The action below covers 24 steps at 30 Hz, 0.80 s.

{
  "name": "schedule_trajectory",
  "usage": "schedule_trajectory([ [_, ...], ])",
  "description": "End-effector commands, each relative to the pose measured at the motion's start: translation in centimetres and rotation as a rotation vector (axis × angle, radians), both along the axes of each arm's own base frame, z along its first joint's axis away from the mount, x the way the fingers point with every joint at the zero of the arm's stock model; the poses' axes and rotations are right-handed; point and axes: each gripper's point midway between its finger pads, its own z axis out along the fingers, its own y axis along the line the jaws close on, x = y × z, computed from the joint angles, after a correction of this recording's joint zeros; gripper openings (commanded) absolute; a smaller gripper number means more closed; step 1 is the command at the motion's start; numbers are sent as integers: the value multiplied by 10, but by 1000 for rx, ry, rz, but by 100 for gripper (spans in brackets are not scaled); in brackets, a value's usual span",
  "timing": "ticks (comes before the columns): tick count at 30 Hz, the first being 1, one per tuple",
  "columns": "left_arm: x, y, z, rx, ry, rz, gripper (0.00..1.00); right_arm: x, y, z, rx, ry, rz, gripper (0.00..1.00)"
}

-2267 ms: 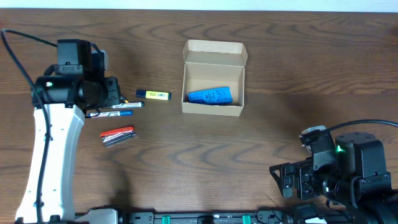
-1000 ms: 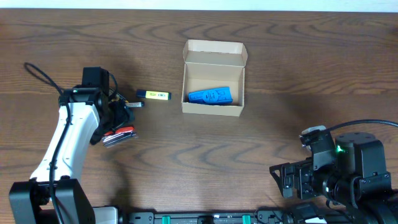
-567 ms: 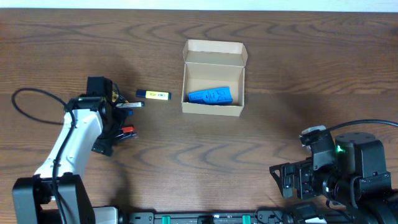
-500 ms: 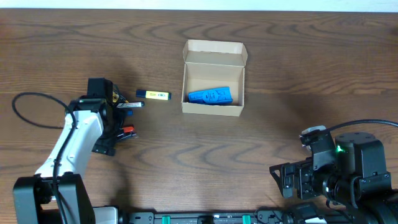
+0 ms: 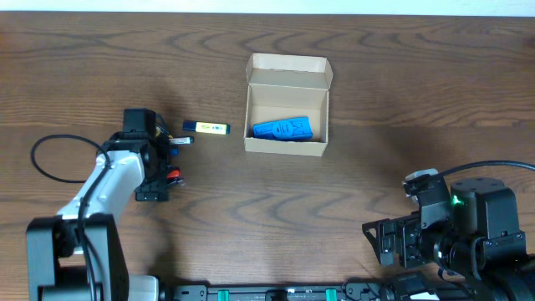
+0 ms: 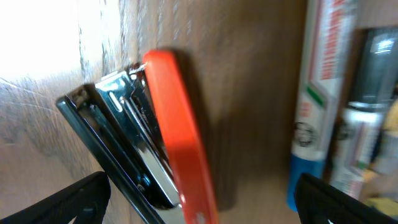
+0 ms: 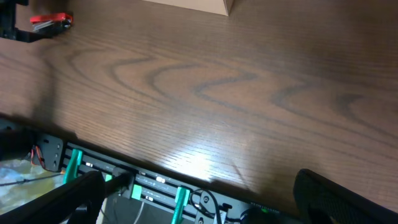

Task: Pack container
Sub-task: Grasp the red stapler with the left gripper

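place: robot lab bench, I reckon | clues: wood-grain table (image 5: 393,92), left arm (image 5: 100,180), right arm (image 5: 456,230), wired rail (image 7: 152,182) along its edge

Red stapler (image 5: 173,176) mostly under the left arm (image 5: 109,180) — container (image 7: 214,5) a mere corner at the right-wrist view's top edge

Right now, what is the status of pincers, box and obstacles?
Left pincer open over red-and-chrome stapler; right pincer open, empty. Tan cardboard box open, blue object inside. White blue-tipped pen close beside stapler.

Wood table (image 7: 249,81). Red stapler (image 7: 53,20) far top left. Box (image 7: 205,5) corner at top edge. Right gripper (image 7: 199,186) spread wide, empty.
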Motion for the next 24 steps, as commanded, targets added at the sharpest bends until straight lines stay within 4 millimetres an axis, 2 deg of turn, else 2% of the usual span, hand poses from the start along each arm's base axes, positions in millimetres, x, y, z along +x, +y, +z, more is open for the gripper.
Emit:
schedule_trajectory([
  [1,-9,-4,-14,-17,54,24,95,1,0,4,0,-14,5,99],
  [3,-10,-4,-18,-17,65,23,96,1,0,4,0,-14,5,99],
  [4,-11,-4,-19,-17,72,24,100,1,0,4,0,-14,5,99],
  [5,-11,-4,-21,-17,77,24,88,1,0,4,0,-14,5,99],
  [11,-12,-4,-23,-16,86,23,38,1,0,4,0,-14,5,99],
  [13,-12,-4,-23,-16,86,23,26,1,0,4,-1,-14,5,99],
  [17,-14,-4,-23,-16,94,19,10,1,0,4,0,-14,5,99],
  [19,-15,-5,-23,-19,99,5,6,1,0,4,0,-14,5,99],
  [24,-16,-17,-21,-78,96,-88,6,1,0,4,0,-14,5,99],
])
